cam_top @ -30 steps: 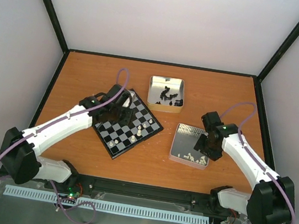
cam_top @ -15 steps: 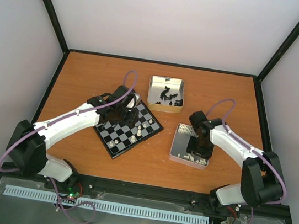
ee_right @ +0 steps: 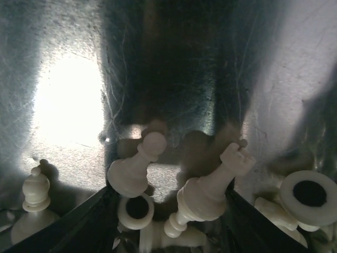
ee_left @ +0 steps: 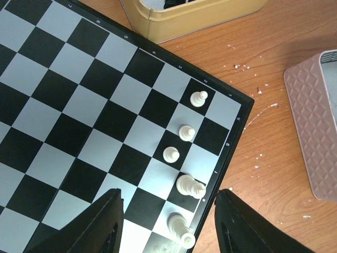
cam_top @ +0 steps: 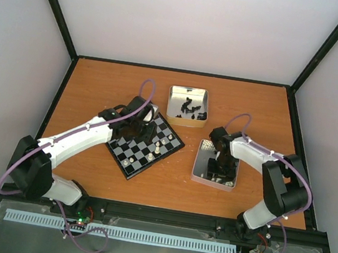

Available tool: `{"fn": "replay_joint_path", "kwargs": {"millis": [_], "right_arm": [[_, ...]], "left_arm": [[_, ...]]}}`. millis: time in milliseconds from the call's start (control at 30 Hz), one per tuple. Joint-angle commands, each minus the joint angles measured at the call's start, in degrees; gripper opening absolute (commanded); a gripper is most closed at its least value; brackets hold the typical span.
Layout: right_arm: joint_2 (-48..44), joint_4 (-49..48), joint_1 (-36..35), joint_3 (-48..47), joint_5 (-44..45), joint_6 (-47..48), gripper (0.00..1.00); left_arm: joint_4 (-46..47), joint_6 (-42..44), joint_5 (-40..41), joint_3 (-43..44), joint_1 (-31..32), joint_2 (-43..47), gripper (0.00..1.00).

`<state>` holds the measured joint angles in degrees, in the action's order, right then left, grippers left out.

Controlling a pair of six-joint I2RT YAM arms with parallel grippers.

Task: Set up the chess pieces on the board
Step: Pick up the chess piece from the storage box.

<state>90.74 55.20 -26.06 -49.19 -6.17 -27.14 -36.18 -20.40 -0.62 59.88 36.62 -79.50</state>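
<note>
The chessboard point(cam_top: 128, 153) lies tilted on the table left of centre. Several white pieces stand along its right edge, among them a pawn point(ee_left: 198, 98) and a taller piece point(ee_left: 190, 186). My left gripper point(cam_top: 142, 128) hovers over the board's far part, open and empty, its fingers point(ee_left: 100, 224) either side of the edge row. My right gripper point(cam_top: 219, 167) is down inside the metal tin point(cam_top: 199, 168), open. In the right wrist view a white pawn point(ee_right: 134, 168) and a rook point(ee_right: 210, 192) lie between its fingers point(ee_right: 79, 226). More white pieces point(ee_right: 308, 195) lie around them.
A second square tin point(cam_top: 188, 106) holding black pieces stands beyond the board, and its gold wall point(ee_left: 200, 16) shows in the left wrist view. The white-piece tin's outer side point(ee_left: 316, 121) is right of the board. Black frame rails bound the table.
My right gripper has moved left and lowered into the tin over the white pieces. My left gripper shifted a little toward the board's far right, then held still.
</note>
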Motion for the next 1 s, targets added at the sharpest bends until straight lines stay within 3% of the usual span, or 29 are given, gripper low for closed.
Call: {"fn": "replay_joint_path", "kwargs": {"millis": [0,233,400,633,733,800,967], "right_arm": [[2.66,-3.26,-0.27,-0.47,1.88,1.37,0.51],[2.69,-8.07,-0.30,-1.34,4.47,-1.80,0.31],[3.57,-11.28,-0.30,-2.72,6.28,-3.28,0.23],[3.60,-12.11,-0.23,-2.79,6.86,-3.82,0.21],[3.57,-11.90,-0.23,-2.62,6.26,-3.51,0.37],[3.37,-11.76,-0.31,-2.58,6.34,-3.48,0.41],[2.85,-12.16,-0.26,-2.62,6.64,-3.99,0.29]], "left_arm": [[0.94,0.19,1.31,1.28,-0.32,0.60,0.47],[0.80,0.05,1.65,1.12,-0.32,0.63,0.48],[0.61,0.27,1.81,1.12,-0.32,0.59,0.47],[0.58,0.17,1.94,0.78,-0.34,1.28,0.47],[0.65,0.19,1.62,0.76,-0.32,1.38,0.47],[0.78,0.14,1.59,0.72,-0.33,1.59,0.47],[0.92,0.36,1.46,0.78,-0.32,1.55,0.47]]}}
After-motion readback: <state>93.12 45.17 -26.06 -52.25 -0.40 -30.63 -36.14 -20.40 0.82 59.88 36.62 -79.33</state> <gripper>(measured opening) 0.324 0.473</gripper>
